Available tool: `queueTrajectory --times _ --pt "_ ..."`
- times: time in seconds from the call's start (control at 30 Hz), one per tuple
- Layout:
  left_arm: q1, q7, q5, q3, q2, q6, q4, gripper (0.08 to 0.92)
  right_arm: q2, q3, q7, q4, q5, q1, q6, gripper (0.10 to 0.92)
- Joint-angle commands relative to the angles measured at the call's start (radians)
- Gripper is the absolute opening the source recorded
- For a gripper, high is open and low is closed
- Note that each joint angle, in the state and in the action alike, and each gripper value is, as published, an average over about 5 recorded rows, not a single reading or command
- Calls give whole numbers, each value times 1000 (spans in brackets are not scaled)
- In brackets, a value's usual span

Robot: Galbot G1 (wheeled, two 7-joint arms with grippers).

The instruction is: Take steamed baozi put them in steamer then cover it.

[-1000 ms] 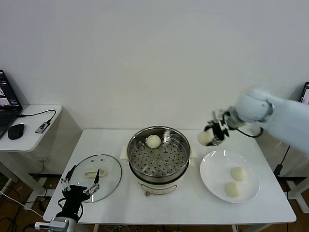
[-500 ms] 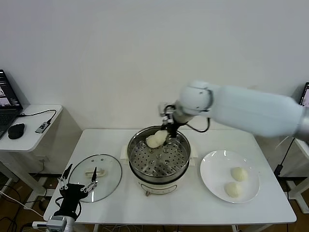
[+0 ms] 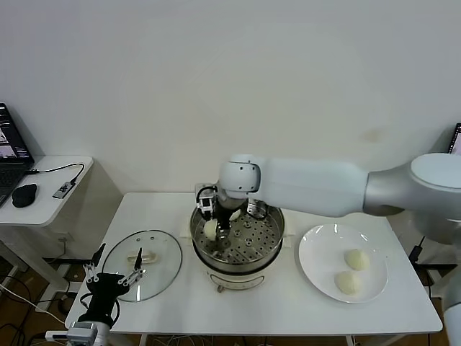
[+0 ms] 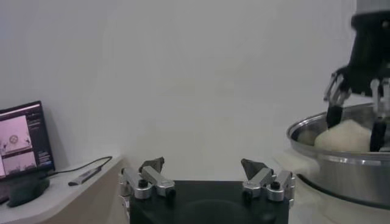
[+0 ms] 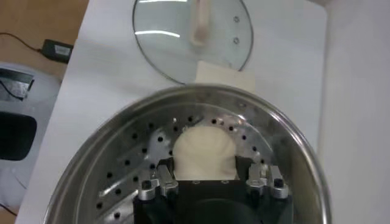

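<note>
My right gripper [image 3: 216, 226] reaches across into the steamer [image 3: 253, 242], a shiny steel pot with a perforated tray on a cream base. It is shut on a cream-white baozi [image 3: 209, 229], low over the tray's left part. In the right wrist view the baozi [image 5: 204, 152] sits between both fingers [image 5: 166, 175] above the tray [image 5: 122, 176]. Another pale bun [image 3: 235, 214] shows partly behind the gripper. Two baozi [image 3: 356, 259] [image 3: 347, 282] lie on the white plate [image 3: 311, 252]. The glass cover [image 3: 155, 252] lies flat left of the steamer. My left gripper [image 3: 113, 277] hovers open at the cover's near edge.
A side table [image 3: 50, 205] with a laptop, a mouse [image 3: 24, 195] and a cable stands at the far left. In the left wrist view, my left gripper [image 4: 203, 167] is empty, and the steamer [image 4: 341, 167] with the right gripper [image 4: 359, 115] lies beyond it.
My right arm swung left from beside the plate, carrying the baozi over the steamer and down into its left part. The left gripper shifted only slightly.
</note>
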Motion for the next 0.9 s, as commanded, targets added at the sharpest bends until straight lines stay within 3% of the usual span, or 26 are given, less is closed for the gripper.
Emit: queueTrajectory --times 0.03,0.2,0.47,0.9 --pt "-1 0 0 0 0 -2 3 823 62 -1 21 -49 7 -37 -15 620" --pt "-2 0 0 2 -1 -2 2 823 61 11 28 -52 5 -41 -14 646" --pt "-5 1 3 7 -3 0 -1 823 -43 14 -89 22 -44 65 9 813" --pt "-9 3 15 29 2 5 -18 823 -575 -28 -403 312 -290 273 276 823"
